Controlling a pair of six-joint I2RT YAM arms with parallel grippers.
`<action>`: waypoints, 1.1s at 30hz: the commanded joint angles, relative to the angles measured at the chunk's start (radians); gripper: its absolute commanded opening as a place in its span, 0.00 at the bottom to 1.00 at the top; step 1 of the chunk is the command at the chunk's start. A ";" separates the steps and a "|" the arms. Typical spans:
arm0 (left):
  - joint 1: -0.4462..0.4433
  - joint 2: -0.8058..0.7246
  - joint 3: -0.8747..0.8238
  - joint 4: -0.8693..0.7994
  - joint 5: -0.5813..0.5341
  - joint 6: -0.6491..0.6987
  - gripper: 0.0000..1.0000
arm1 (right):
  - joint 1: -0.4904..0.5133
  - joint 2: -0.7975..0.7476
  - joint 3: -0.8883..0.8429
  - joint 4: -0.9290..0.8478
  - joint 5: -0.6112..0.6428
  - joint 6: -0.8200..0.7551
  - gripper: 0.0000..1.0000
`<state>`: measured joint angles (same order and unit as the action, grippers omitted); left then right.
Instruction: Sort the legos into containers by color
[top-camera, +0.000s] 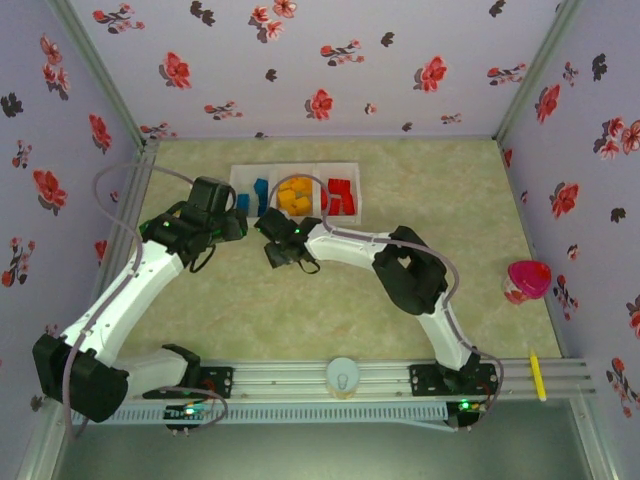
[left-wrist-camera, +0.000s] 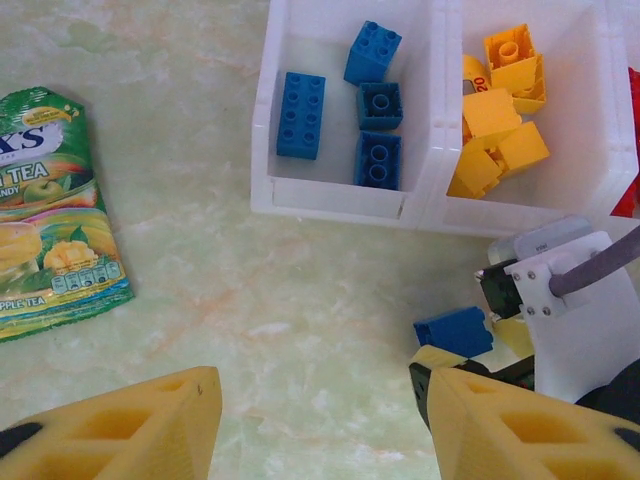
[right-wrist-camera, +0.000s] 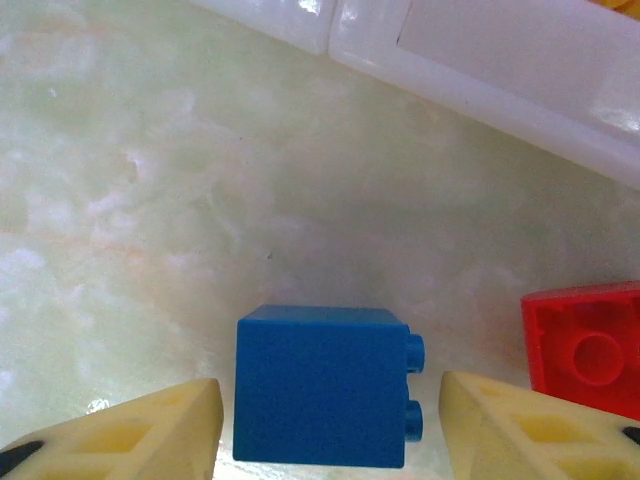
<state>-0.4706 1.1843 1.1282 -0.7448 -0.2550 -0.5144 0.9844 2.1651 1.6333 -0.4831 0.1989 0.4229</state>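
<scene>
Tray (left-wrist-camera: 345, 205) of white plastic, three compartments in a row, sits toward the far side of the table (left-wrist-camera: 250, 300). Four blue bricks (left-wrist-camera: 301, 115) lie in its left compartment, yellow bricks (left-wrist-camera: 495, 115) in the middle one and red bricks (top-camera: 342, 193) in the right one.

A loose blue brick (right-wrist-camera: 320, 385) rests on the table just in front of the tray, tipped on its side with the studs pointing right. The right claw (right-wrist-camera: 330, 400) is down around it with one yellow finger on each side. A thin gap shows on both sides, so the jaws are parted and have no grip on it. A loose red brick (right-wrist-camera: 585, 345) lies on the table just to the right of the blue one, near the right finger.

The left claw (left-wrist-camera: 315, 400) hovers over bare table in front of the tray's left end, jaws wide apart with nothing between them. A green snack packet (left-wrist-camera: 55, 210) lies flat on the table to the left of the tray. A pink cup (top-camera: 527, 280) stands well apart, near the right wall.
</scene>
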 joint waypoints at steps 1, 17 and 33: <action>0.011 -0.014 -0.001 -0.032 -0.019 0.004 0.57 | 0.007 0.040 0.041 -0.042 0.030 -0.013 0.56; 0.020 -0.017 0.017 -0.047 -0.019 0.010 0.56 | 0.005 0.011 0.047 -0.051 0.038 -0.043 0.38; 0.035 -0.033 0.030 -0.066 -0.020 0.018 0.56 | 0.005 -0.075 0.177 -0.057 0.073 -0.132 0.37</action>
<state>-0.4450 1.1812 1.1309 -0.7853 -0.2550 -0.5137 0.9844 2.0941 1.7527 -0.5224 0.2405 0.3305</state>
